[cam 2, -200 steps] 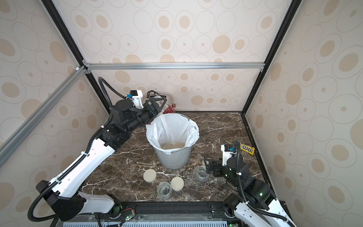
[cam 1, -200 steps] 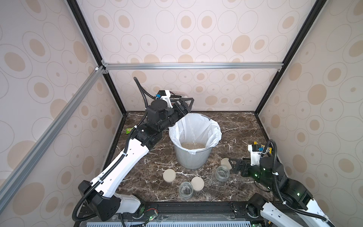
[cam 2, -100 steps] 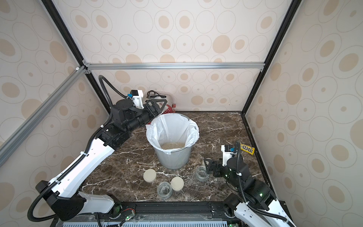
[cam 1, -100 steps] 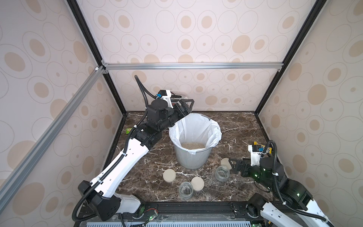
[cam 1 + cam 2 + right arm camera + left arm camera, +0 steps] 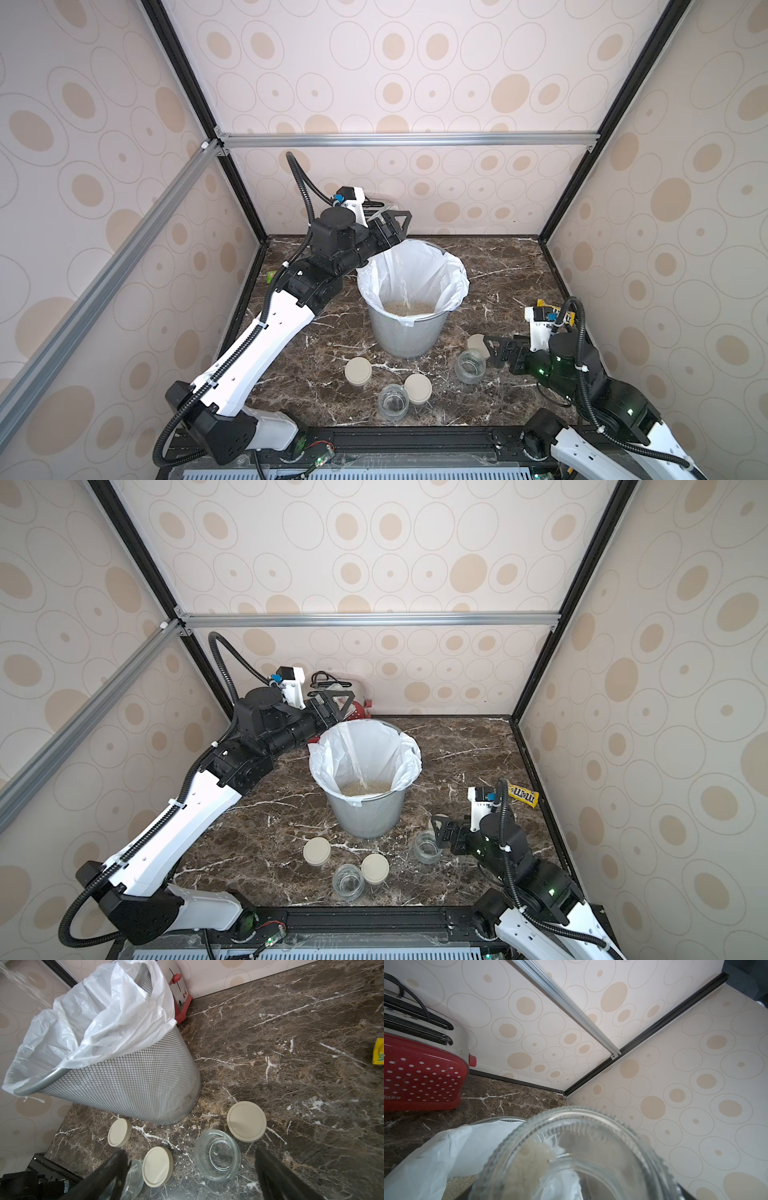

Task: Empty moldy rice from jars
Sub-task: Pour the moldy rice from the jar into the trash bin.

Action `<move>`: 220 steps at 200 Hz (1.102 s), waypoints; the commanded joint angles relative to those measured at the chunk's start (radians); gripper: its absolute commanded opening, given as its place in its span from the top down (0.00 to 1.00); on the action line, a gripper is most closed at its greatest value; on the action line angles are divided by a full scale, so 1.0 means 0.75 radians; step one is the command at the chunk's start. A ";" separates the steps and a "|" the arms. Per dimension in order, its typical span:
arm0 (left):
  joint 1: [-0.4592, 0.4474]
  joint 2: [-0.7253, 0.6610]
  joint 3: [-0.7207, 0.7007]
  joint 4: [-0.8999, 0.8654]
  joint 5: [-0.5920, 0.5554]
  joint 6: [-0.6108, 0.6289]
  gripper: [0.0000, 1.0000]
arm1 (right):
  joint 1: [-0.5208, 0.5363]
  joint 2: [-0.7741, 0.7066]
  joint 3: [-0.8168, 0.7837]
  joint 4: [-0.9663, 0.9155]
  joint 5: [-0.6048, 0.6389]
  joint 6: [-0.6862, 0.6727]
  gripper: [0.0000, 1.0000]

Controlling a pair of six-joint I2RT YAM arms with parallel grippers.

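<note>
Beige rice [image 5: 409,308]; grey mesh bin [image 5: 133,1084]; red white-dotted toaster [image 5: 421,1078].

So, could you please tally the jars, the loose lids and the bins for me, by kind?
Jars: 3
Lids: 3
Bin: 1
Total: 7

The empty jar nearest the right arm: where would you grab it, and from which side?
Probably grip the jar across its round outer wall, below the ribbed rim, coming down from above: it stands upright, squat and open-mouthed. Place the jaws away from the lid lying close beside it.
</note>
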 commanded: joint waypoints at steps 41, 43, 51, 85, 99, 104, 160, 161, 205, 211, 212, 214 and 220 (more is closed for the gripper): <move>-0.012 -0.001 0.112 0.017 -0.021 0.137 0.52 | 0.008 -0.012 -0.012 0.009 0.005 0.014 0.02; -0.014 -0.001 0.115 0.017 -0.021 0.140 0.52 | 0.009 -0.013 -0.013 0.009 0.004 0.014 0.02; -0.017 0.000 0.120 0.014 -0.023 0.152 0.53 | 0.008 -0.009 -0.011 0.009 0.002 0.013 0.02; -0.055 0.006 0.158 -0.023 -0.054 0.241 0.52 | 0.008 -0.009 -0.011 0.007 0.004 0.019 0.02; -0.076 0.008 0.170 -0.028 -0.066 0.281 0.53 | 0.008 -0.009 -0.015 0.007 0.004 0.021 0.02; -0.083 0.010 0.174 -0.029 -0.068 0.295 0.53 | 0.008 -0.011 -0.013 0.006 0.005 0.021 0.02; -0.145 0.029 0.219 -0.057 -0.090 0.447 0.53 | 0.008 -0.010 -0.013 0.005 0.004 0.021 0.01; -0.145 0.029 0.218 -0.058 -0.090 0.449 0.53 | 0.008 -0.009 -0.014 0.004 0.005 0.021 0.01; -0.169 0.022 0.213 -0.068 -0.111 0.594 0.54 | 0.009 -0.009 -0.014 0.004 0.005 0.023 0.01; -0.172 0.021 0.210 -0.067 -0.115 0.616 0.54 | 0.009 -0.009 -0.015 0.003 0.005 0.023 0.01; -0.172 0.021 0.209 -0.066 -0.117 0.620 0.54 | 0.008 -0.010 -0.016 0.003 0.005 0.022 0.01; -0.173 0.021 0.208 -0.065 -0.117 0.629 0.54 | 0.008 -0.011 -0.016 0.004 0.005 0.023 0.01; -0.177 0.019 0.201 -0.063 -0.122 0.657 0.54 | 0.009 -0.009 -0.015 0.003 0.005 0.025 0.01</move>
